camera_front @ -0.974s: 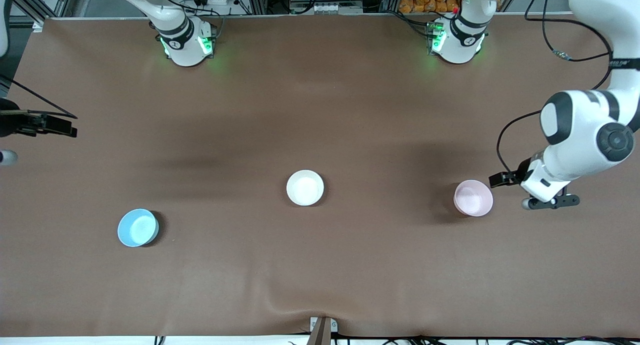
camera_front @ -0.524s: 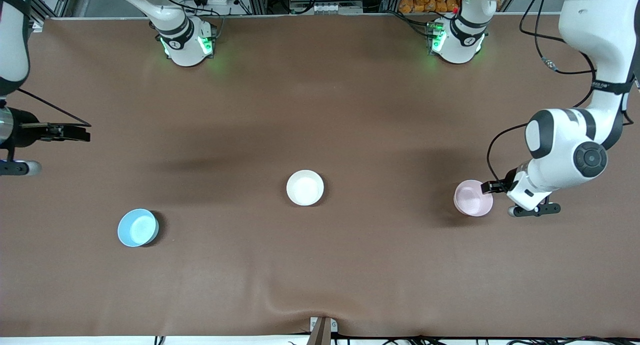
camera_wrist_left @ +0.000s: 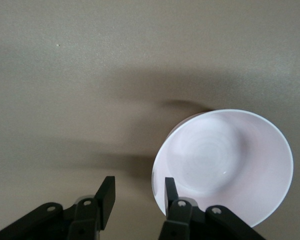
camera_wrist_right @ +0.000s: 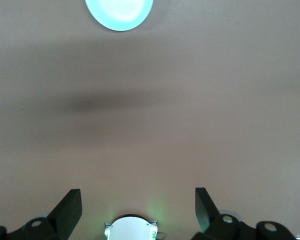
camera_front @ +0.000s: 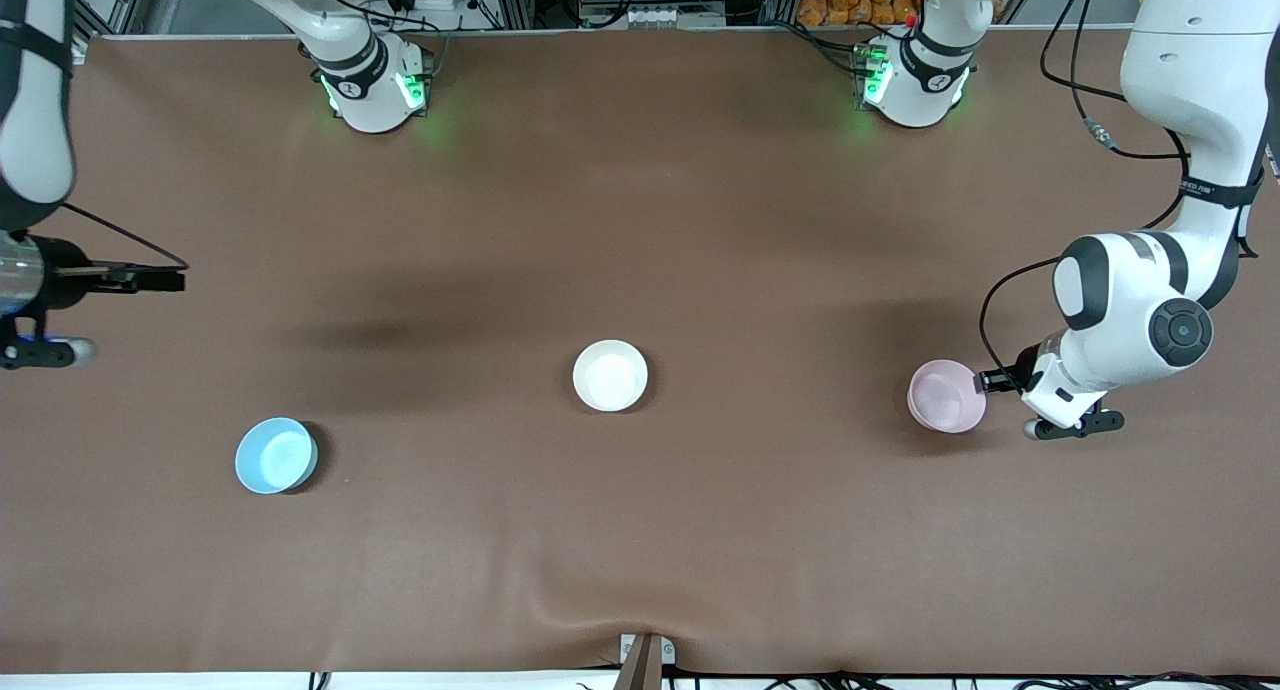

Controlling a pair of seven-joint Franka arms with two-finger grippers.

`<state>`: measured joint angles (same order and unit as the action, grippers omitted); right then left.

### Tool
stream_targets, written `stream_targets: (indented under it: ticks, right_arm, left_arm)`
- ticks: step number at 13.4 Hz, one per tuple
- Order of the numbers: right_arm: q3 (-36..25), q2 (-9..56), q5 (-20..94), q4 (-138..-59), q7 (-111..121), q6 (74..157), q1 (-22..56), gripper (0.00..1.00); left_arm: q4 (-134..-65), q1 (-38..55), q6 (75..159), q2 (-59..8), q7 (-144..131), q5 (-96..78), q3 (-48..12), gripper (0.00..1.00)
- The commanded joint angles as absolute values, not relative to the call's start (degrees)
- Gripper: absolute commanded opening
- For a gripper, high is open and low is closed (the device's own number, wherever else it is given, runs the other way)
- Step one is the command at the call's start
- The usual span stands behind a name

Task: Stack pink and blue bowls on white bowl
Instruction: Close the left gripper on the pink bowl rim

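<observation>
Straddling the rim of the glossy pale pink round bowl (camera_front: 946,396) at the left arm's end of the brown table (camera_front: 700,220), the left gripper (camera_wrist_left: 136,196) has one finger (camera_wrist_left: 170,192) inside the bowl and one outside, jaws parted and not yet pinching. Spread wide and empty, the right gripper (camera_wrist_right: 138,206) hangs over bare table at the right arm's end. Between the pink bowl and the glossy light sky-blue round bowl (camera_front: 276,455) sits the plain glossy white round bowl (camera_front: 610,375), all three well apart.

blue bowl (camera_wrist_right: 119,11) cropped, right gripper (camera_front: 160,280) partly off-frame

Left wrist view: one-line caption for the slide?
Left hand straddling the pink bowl's rim, one finger inside and one outside, bowl resting on the brown table.
</observation>
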<state>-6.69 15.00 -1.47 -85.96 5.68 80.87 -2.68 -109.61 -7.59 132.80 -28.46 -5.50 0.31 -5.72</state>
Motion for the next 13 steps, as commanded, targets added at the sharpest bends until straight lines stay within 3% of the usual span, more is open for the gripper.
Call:
stream_targets:
  ticks: [1, 9, 13]
  right_arm:
    - [-6.2, 15.5, -1.1, -84.6, 5.7, 79.7, -3.4, 1.00]
    - [-6.2, 15.6, -1.0, -84.7, 5.6, 80.1, -3.4, 1.00]
    - [-6.2, 15.6, -1.0, -84.6, 5.6, 80.0, -3.3, 1.00]
  left_arm:
    - [-108.9, -7.6, 133.3, -28.7, -5.1, -0.3, -5.9, 0.46]
    - [-108.5, -7.1, 135.2, -30.2, -5.3, -0.4, -5.9, 0.41]
    - [-108.2, -6.9, 135.2, -30.7, -5.4, -0.4, -6.0, 0.28]
